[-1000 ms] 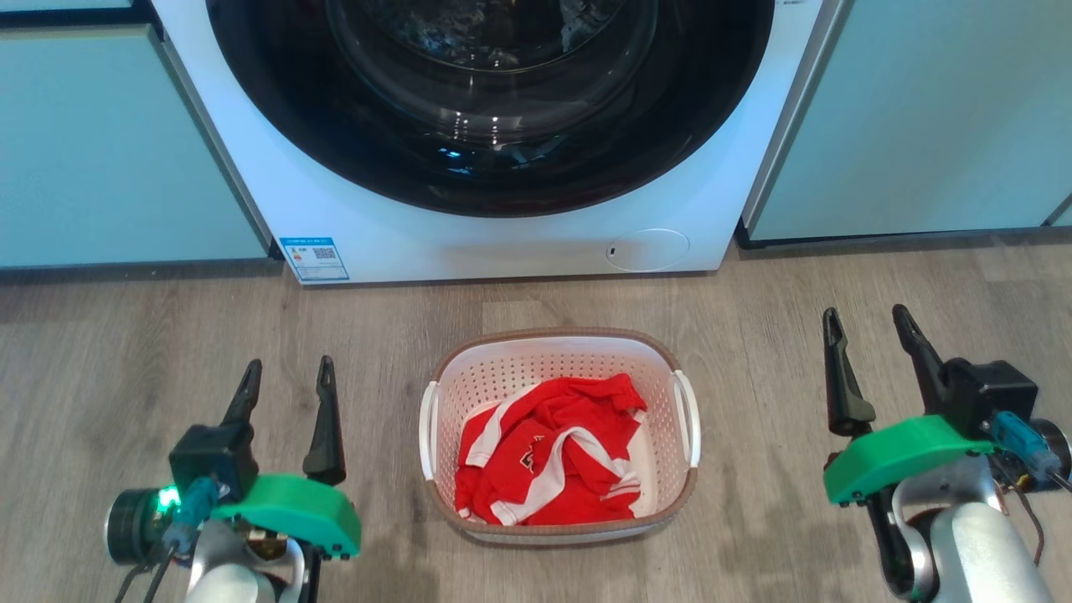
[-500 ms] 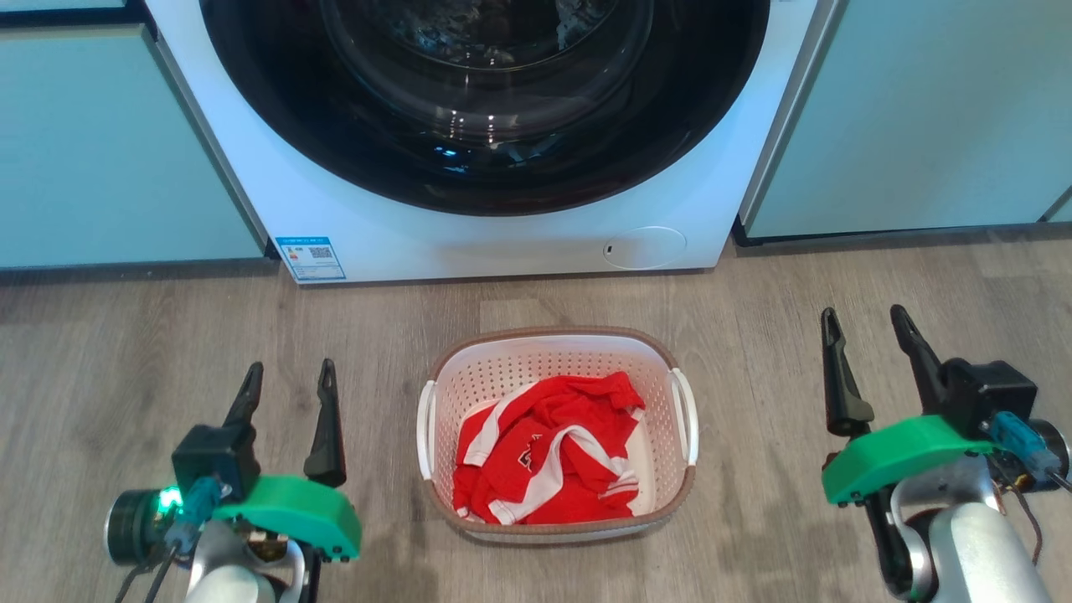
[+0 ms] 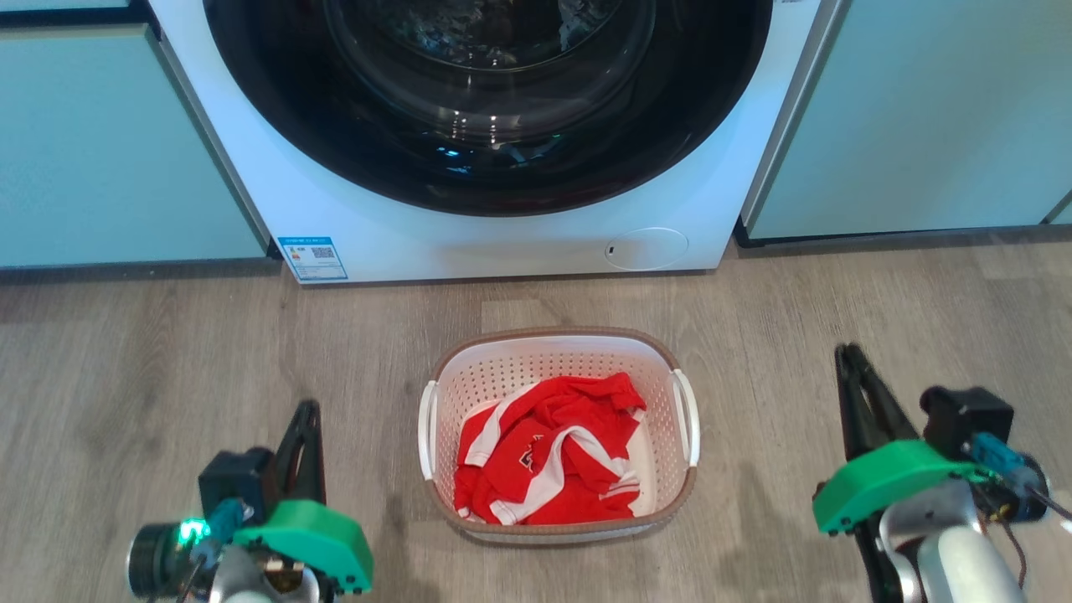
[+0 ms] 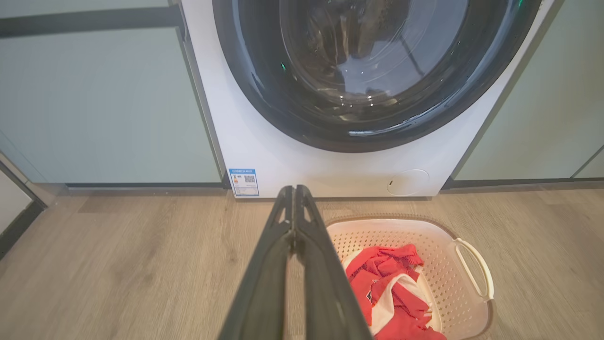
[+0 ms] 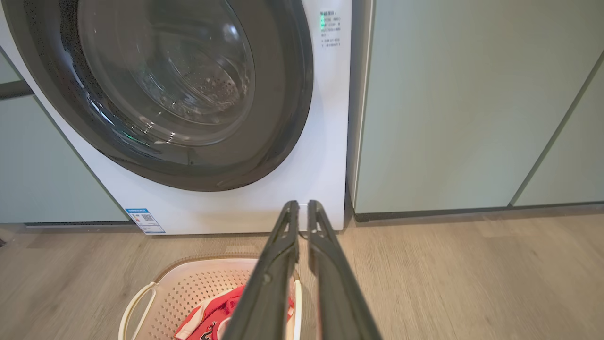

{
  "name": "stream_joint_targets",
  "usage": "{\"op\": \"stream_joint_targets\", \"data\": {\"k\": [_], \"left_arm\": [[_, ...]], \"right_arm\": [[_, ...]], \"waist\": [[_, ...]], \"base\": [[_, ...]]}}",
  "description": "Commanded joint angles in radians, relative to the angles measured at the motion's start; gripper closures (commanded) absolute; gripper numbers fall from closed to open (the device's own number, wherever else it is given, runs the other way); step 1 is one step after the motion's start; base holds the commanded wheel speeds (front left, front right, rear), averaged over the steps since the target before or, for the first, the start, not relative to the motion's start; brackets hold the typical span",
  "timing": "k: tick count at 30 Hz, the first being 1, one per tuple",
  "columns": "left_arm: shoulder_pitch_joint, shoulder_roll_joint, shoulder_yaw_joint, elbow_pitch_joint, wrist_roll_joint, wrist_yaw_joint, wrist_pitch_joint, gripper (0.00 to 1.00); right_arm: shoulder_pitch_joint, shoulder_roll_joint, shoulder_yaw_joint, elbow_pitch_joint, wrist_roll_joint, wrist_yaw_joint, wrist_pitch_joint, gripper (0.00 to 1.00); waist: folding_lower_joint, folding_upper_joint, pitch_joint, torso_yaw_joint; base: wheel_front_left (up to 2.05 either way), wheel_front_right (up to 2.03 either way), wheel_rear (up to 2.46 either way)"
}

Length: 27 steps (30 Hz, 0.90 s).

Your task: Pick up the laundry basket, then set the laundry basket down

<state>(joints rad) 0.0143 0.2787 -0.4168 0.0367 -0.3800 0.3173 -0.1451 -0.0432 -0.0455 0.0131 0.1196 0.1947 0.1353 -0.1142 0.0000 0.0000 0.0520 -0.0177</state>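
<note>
from the head: small white perforated plastic laundry basket (image 3: 502, 368) with brown woven-look rim, flat on the grey wood-plank floor (image 3: 167, 352), just short of the white front-loading washing machine (image 3: 519, 243), crumpled red and white shirt (image 3: 548, 456) inside. left gripper (image 3: 308, 408) low, off the basket's left side, fingers pressed together on nothing. right gripper (image 3: 848, 352) well off to its right, pinched closed, empty too.

along the left wrist: closed fingers up the middle, basket lower right.

along the right wrist: fingers all but touching, basket lower left.
</note>
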Motion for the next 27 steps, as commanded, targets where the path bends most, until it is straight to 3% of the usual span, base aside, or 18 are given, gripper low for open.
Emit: {"op": "stream_joint_targets", "data": {"k": [1, 27], "left_arm": [[-0.006, 0.001, 0.01, -0.018, -0.024, -0.006, 0.002, 1.0], [-0.033, -0.035, 0.106, 0.038, -0.294, -0.102, 0.045, 1.0]], "right_arm": [[-0.003, -0.002, 0.001, -0.019, 0.027, 0.0, 0.0, 1.0], [-0.017, -0.019, -0.007, 0.013, 0.341, -0.001, 0.033, 1.0]], "waist": [[0.0, 0.0, -0.001, 0.0], [0.0, 0.0, -0.011, 0.004]], "base": [[0.0, 0.0, 0.0], [0.0, 0.0, 0.0]]}}
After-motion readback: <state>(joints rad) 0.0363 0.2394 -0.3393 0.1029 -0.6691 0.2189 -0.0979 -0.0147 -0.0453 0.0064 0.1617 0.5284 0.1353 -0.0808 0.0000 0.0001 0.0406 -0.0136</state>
